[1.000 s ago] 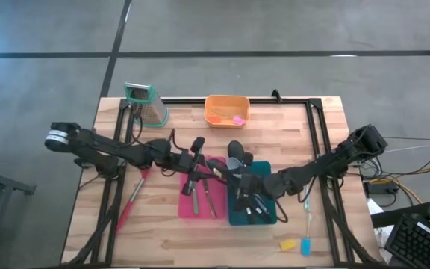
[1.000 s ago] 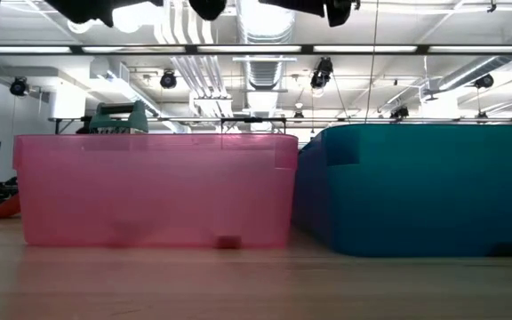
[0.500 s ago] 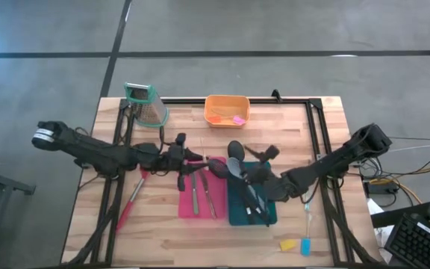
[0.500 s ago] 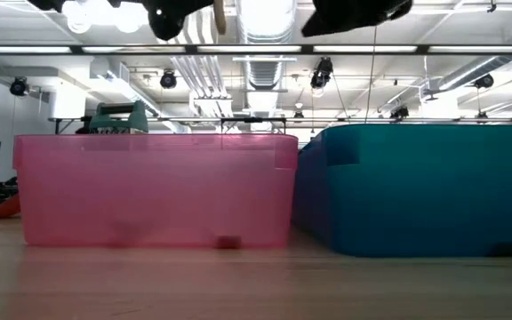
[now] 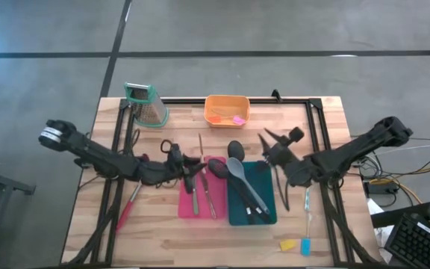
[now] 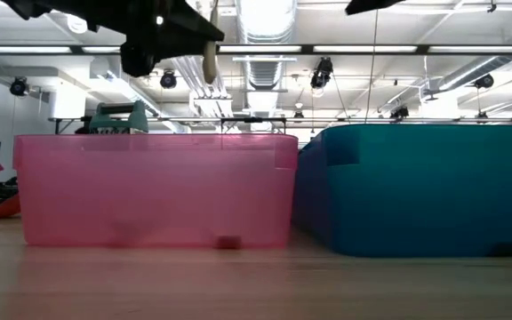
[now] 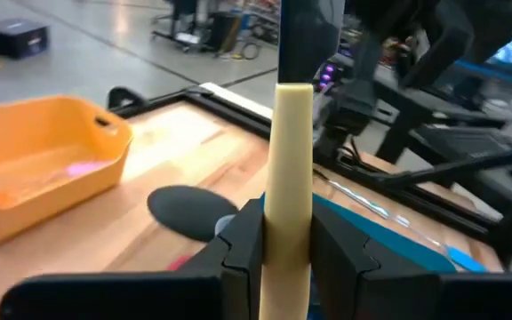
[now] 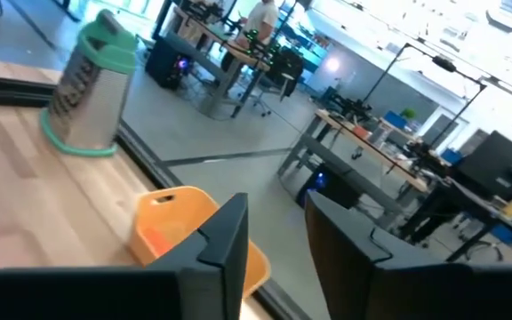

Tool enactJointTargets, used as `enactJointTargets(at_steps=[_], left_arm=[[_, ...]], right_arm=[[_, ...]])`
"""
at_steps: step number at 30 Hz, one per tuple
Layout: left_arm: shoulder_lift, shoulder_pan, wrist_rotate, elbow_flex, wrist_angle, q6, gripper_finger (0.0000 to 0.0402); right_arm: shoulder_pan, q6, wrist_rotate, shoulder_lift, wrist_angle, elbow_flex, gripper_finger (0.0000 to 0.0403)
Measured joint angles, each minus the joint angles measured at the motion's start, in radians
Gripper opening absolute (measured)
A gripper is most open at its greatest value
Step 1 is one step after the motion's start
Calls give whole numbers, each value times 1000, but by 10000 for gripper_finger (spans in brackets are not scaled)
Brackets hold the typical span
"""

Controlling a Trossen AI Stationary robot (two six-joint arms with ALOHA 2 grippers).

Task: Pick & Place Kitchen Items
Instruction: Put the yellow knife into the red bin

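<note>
Wooden table (image 5: 155, 224): left gripper (image 7: 287, 244) clamps cream handle (image 7: 290, 178).

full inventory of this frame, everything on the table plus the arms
Pink bin: 1, table centre, two slim utensils inside.
Teal bin: 1, touching the pink bin's right side, dark and grey spoons inside.
Orange bin: 1, back centre, a small pink piece inside.
Box grater: 1, metal with teal top, back left.
Red-handled utensil: 1, lying left of the pink bin.
Clear-handled utensil: 1, right of the teal bin.
Yellow piece: 1, front right.
Blue piece: 1, beside the yellow one.
Left gripper: shut on a cream-handled utensil, above the pink bin's back edge.
Right gripper: open, empty, raised right of the teal bin.
</note>
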Motion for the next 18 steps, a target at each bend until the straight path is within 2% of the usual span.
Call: enactJointTargets(at_steps=[5, 9, 18], left_arm=[[86, -48, -99, 21, -1, -123, 68], [157, -90, -100, 59, -42, -297, 68], [275, -174, -60, 202, -472, -743, 68]], right_arm=[[-39, 0, 0, -112, -116, -1, 79], [-84, -8, 0, -190, -176, -2, 57], [-145, -8, -8, -285, -223, -19, 28]])
